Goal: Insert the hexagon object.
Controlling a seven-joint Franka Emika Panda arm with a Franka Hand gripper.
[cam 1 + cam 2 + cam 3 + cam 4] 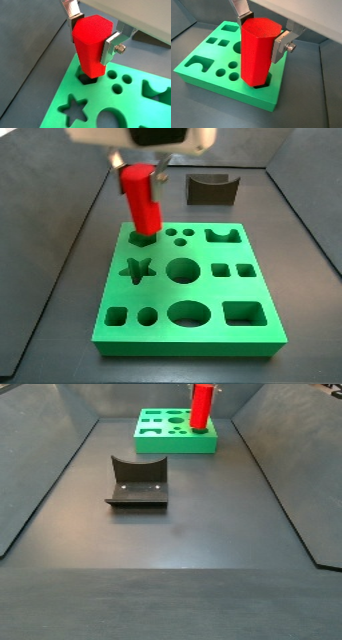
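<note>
The gripper [261, 31] was cut off above its fingers in both wrist views, and the lower tip of the hexagon object [258, 50] was in view just above the hole in the green board [211, 67].

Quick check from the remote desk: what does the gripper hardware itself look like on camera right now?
The gripper has flat silver metal fingers; one carries a bolt with a nut on its side. Above them sits a pale grey-white housing, blurred in a side view. No cables or markings show.

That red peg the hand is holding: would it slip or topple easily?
The red peg looks matte, so probably not slippery, and its flat facets probably help the hand clamp it. Tall and narrow, it would likely tip if stood free; its tip is still above the green board.
</note>
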